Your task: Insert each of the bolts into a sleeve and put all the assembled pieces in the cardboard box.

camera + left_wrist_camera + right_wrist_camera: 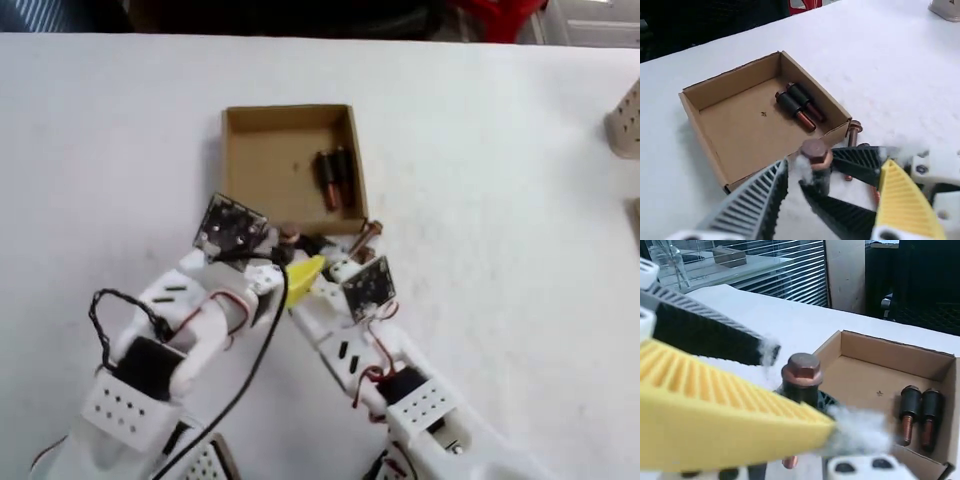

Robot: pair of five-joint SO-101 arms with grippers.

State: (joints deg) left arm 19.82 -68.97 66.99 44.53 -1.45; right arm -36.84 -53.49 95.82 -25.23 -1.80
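Copper bolt [814,149] sits in its black sleeve [819,175] between left tool [794,176] and right tool [801,389], beside the cardboard box [730,75]; the right one grips it. Likely rigid, slick: pinch the sleeve

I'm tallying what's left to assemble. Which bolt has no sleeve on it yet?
The bare copper bolt just outside the cardboard box's corner. The two in the box wear black sleeves; the upright bolt in the right gripper seems sleeved too.
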